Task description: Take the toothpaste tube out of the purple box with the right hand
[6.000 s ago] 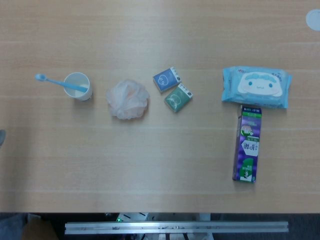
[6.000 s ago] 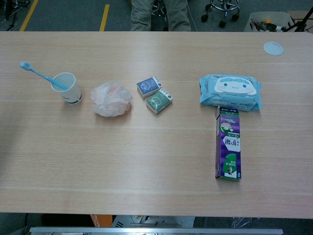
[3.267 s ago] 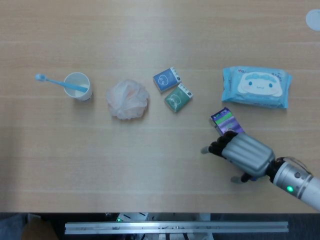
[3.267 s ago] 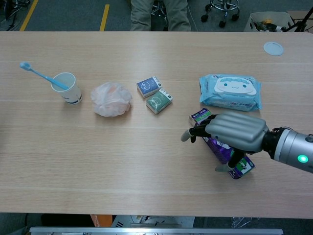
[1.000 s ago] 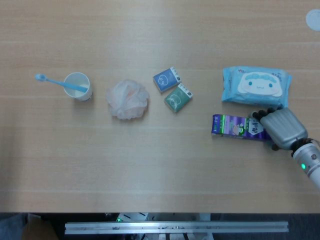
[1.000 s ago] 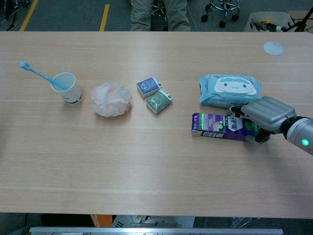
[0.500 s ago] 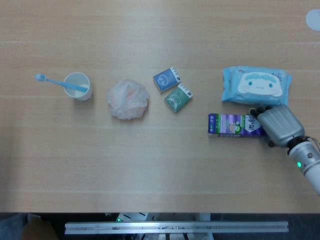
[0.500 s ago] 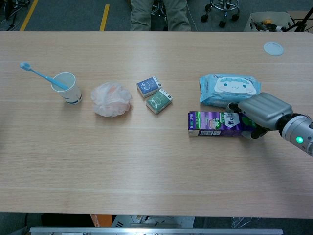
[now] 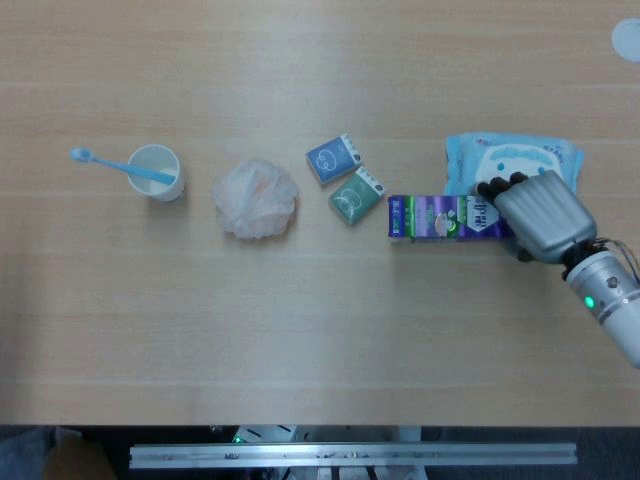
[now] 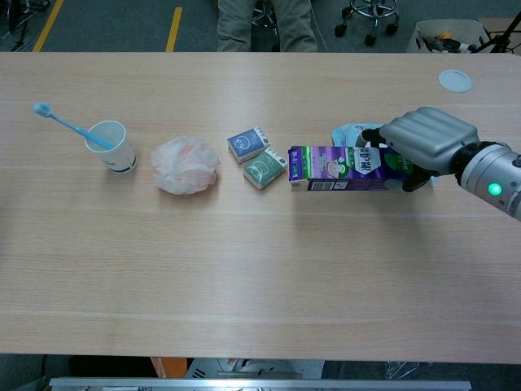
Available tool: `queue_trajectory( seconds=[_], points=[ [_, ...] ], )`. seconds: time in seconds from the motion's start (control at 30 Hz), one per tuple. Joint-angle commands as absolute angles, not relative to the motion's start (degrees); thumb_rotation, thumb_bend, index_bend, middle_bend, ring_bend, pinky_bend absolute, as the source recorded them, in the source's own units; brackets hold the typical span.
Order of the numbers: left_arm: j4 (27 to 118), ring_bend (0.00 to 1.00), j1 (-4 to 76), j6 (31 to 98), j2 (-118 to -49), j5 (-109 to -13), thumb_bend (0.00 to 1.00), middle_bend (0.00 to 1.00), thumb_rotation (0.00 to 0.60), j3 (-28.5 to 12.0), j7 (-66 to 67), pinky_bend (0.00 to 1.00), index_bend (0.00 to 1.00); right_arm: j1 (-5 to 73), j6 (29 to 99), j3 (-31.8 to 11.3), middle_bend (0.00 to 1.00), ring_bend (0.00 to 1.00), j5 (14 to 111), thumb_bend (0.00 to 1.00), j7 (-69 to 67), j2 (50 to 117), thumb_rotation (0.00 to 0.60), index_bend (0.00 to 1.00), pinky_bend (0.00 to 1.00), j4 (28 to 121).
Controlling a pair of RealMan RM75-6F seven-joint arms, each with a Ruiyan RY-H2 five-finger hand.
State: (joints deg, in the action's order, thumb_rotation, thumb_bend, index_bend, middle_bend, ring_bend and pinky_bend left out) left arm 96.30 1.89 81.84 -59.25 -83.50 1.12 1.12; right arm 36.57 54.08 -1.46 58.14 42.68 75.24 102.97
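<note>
My right hand (image 9: 540, 215) (image 10: 426, 143) grips the right end of the purple toothpaste box (image 9: 442, 217) (image 10: 338, 169). The box lies level and points left, held above the table, with its left end close to the green tissue pack (image 9: 356, 195) (image 10: 264, 168). Its left end flap looks closed and no tube shows. The hand and box cover the lower part of the blue wet wipes pack (image 9: 512, 160) (image 10: 352, 134). My left hand is outside both views.
A paper cup (image 9: 156, 172) (image 10: 110, 146) holding a blue toothbrush (image 9: 108, 163) stands at the far left. A pale pink bath puff (image 9: 255, 198) (image 10: 186, 165) and a blue tissue pack (image 9: 333, 158) (image 10: 248, 142) lie mid-table. A white disc (image 10: 455, 80) sits far right.
The right hand has carried the purple box up off the table and leftward, over the wet wipes pack. The box's left end now sits beside the green tissue pack.
</note>
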Motion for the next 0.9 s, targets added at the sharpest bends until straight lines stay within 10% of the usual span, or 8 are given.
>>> queue_trajectory(
  seconds=[0.03,0.9],
  points=[
    [96.2,0.08,1.8,81.9,-59.3,-83.5,0.27,0.09,0.600,1.2,1.1,0.11,0.10,40.9,52.1,-2.5,0.45,0.44,52.9,0.33,48.6,72.9,0.600,0.44,0.66,105.3],
    [96.1,0.08,1.9,81.5,-59.2,-83.6,0.27,0.08,0.600,1.2,0.4,0.11,0.10,65.9,53.8,3.4,0.45,0.44,27.8,0.33,73.7,73.5,0.600,0.44,0.61,104.0]
  ],
)
